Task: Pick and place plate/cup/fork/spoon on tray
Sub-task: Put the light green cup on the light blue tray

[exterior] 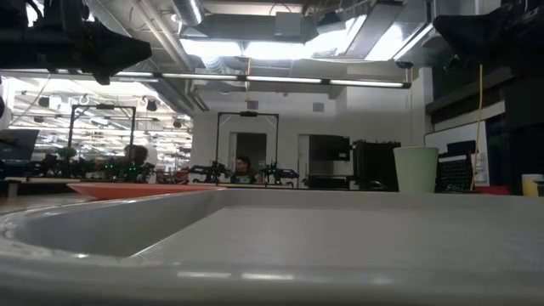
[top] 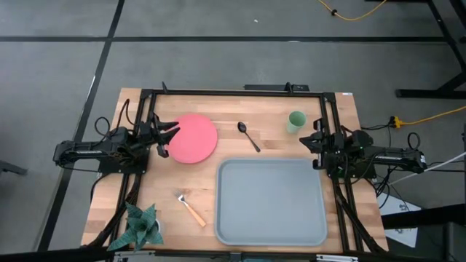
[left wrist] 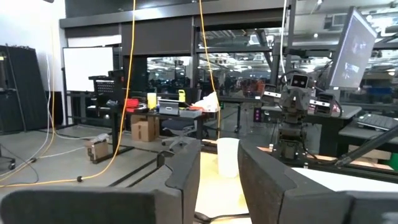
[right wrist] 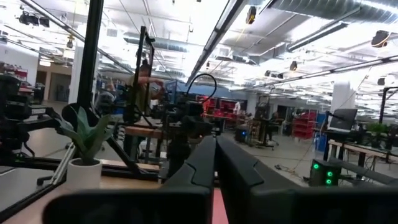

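The coral-red plate lies flat on the table at the far left; it also shows in the low view. The dark spoon lies to the right of the plate. The pale green cup stands upright at the far right and shows in the low view and the left wrist view. The fork lies near the front, left of the grey-blue tray, which is empty. My left gripper is open, raised beside the plate's left edge. My right gripper is shut and empty, just in front of the cup.
A small potted plant stands at the table's front left corner and shows in the right wrist view. A dark frame runs along the table's far edge and sides. Bare wood lies between the plate and the tray.
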